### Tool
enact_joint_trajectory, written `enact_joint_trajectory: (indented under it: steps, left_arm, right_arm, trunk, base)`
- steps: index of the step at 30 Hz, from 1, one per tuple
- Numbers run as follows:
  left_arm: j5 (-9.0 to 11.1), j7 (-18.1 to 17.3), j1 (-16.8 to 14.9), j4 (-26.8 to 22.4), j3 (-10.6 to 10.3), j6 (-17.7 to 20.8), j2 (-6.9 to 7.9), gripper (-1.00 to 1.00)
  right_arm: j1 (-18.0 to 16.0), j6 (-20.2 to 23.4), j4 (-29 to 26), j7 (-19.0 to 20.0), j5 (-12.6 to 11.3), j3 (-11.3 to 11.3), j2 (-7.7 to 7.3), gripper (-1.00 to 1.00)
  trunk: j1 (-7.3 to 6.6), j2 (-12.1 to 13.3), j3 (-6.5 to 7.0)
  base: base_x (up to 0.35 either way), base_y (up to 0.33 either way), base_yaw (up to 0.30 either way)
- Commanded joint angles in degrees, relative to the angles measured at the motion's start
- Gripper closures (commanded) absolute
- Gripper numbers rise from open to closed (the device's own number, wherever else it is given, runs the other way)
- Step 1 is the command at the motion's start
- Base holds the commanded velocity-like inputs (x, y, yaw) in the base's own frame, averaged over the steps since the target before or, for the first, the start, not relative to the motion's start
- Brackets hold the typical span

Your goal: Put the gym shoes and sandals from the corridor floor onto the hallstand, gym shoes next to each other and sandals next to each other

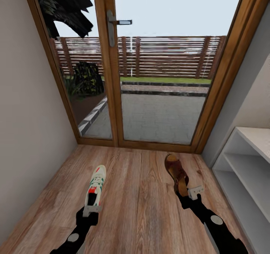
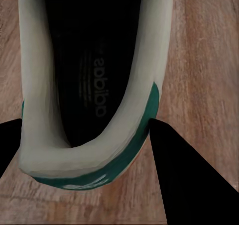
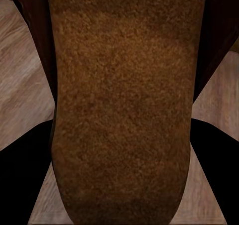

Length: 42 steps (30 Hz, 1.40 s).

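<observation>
Here, one gym shoe (image 1: 96, 184) lay with its toe toward the glazed door (image 1: 150, 59), its heel collar sitting between the fingers of the left pincer (image 1: 92, 209); from the left wrist view the dark fingers (image 2: 191, 180) pressed either side of the heel, so that pincer looked closed on it. Nearer the door's hinge side, a sandal (image 1: 177, 173) also pointed at the door, its heel taken by the right pincer (image 1: 188, 195), whose fingers (image 3: 216, 180) flanked the sole, apparently gripping. Whether either shoe had left the corridor floor (image 1: 138, 209) I could not tell. The hallstand (image 1: 245, 171) stood along the wall beside the door frame, nearest the sandal, its two pale tiers open.

To my eye, the step in hand was carrying both across. Done well, it meant lifting straight up first, keeping each toe from sagging, then swinging toward the tiers and setting each down fully inside, leaving room alongside for its partner.
</observation>
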Motion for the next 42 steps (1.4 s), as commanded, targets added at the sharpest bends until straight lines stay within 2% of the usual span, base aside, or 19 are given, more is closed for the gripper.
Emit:
enact_joint_trajectory:
  steps: [1,10,20,26,27,28,34,42]
  left_arm:
    - [-0.6,0.4,0.2,0.0,0.1,-0.2,0.03,1.0]
    - [-0.7,1.8,1.8,-0.1,0.2,-1.9,0.49,1.0]
    - [-0.6,3.4,2.1,0.1,0.1,-2.2,0.52,1.0]
    - [-0.6,3.4,2.9,0.3,0.0,-2.5,0.41,1.0]
    - [-0.8,3.4,3.7,0.1,-0.1,-3.4,0.3,1.0]
    - [-1.0,3.4,5.2,-0.3,-0.2,-5.8,0.08,1.0]
    - [-1.2,3.3,8.4,-0.9,-0.3,-8.3,-0.07,1.0]
    - [-1.2,3.3,12.4,-5.4,-0.4,-8.8,-0.01,1.0]
  right_arm:
    - [0.0,-0.8,0.7,0.2,0.5,-0.3,0.05,1.0]
    - [0.3,-8.0,8.3,-0.3,0.5,-0.3,0.12,1.0]
    - [0.4,-10.6,13.8,-0.4,0.3,-0.5,-0.09,1.0]
    - [0.5,-12.0,17.3,-1.1,0.3,-0.6,-0.32,1.0]
    - [0.6,-13.0,18.6,-2.4,0.3,-0.6,-0.34,1.0]
    - [0.6,-15.2,21.9,-5.8,0.3,-0.6,-0.35,1.0]
    - [0.6,-21.6,28.1,-12.8,0.3,-0.5,-0.22,1.0]
    - [0.6,-24.7,30.5,-14.5,0.4,-0.5,-0.19,1.0]
  trunk:
    - [-0.24,0.4,0.24]
    - [-2.22,4.0,2.66]
    - [-4.41,8.0,5.05]
    - [-4.41,8.0,5.09]
    - [-4.41,8.0,5.09]
    - [-4.41,8.0,5.09]
    - [-4.41,8.0,5.09]
    - [-4.41,8.0,5.09]
  base:
    - [0.0,0.0,0.0]
    - [0.0,0.0,0.0]
    - [0.0,0.0,0.0]
    - [0.0,0.0,0.0]
    - [0.0,0.0,0.0]
    - [0.0,0.0,0.0]
    - [0.0,0.0,-0.046]
    - [-0.032,0.06,-0.247]
